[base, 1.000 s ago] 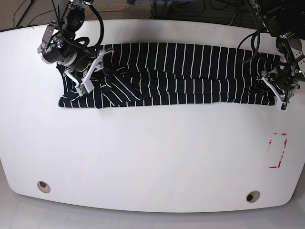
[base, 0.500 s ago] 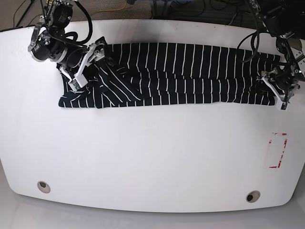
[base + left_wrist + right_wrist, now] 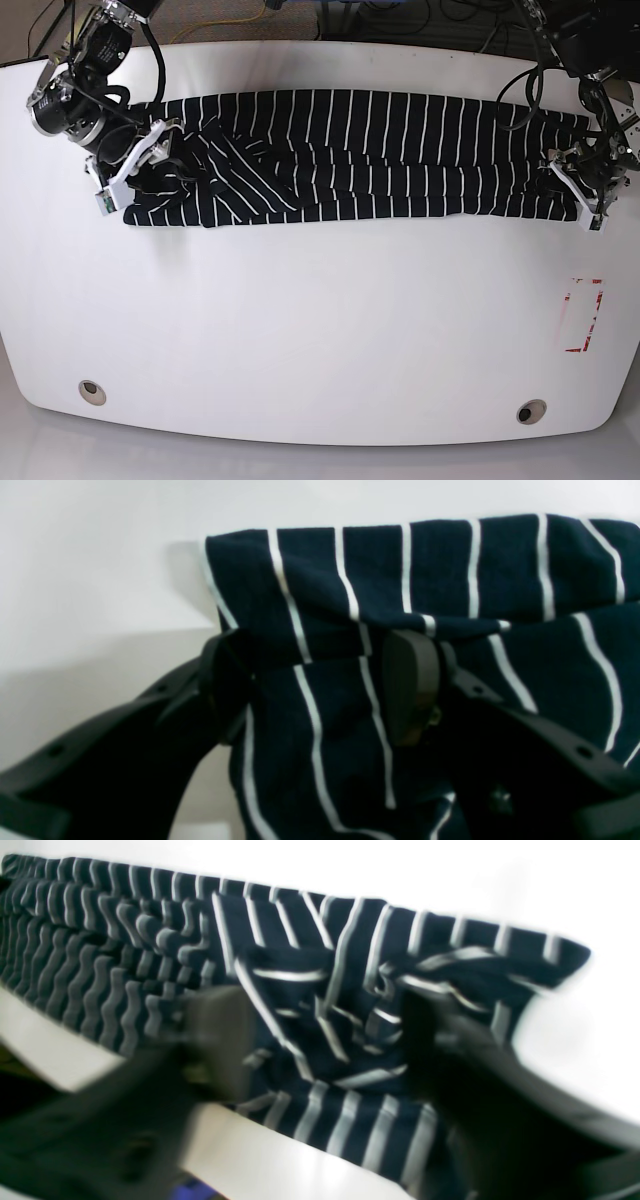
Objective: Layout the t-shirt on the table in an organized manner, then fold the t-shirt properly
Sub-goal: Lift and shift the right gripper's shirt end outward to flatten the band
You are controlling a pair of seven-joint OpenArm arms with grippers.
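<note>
— While the t-shirt (image 3: 340,155) lies as a long band across the desk's (image 3: 320,330) far side, which step is this?
— Folding—left tool (image 3: 320,690) straddles one end, right tool (image 3: 325,1040) gapes over the rumpled other end; next, only the right must close.

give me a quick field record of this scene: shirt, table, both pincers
shirt: dark striped t-shirt laid in a long band across the far half of the table, rumpled at the right arm's end
table: white top, red-marked rectangle near the left arm's side, two round holes along the near edge
left pincer: jaws apart, straddling a fold at the shirt's end
right pincer: at the rumpled end, jaws apart above the cloth; grip empty, view blurred
</note>
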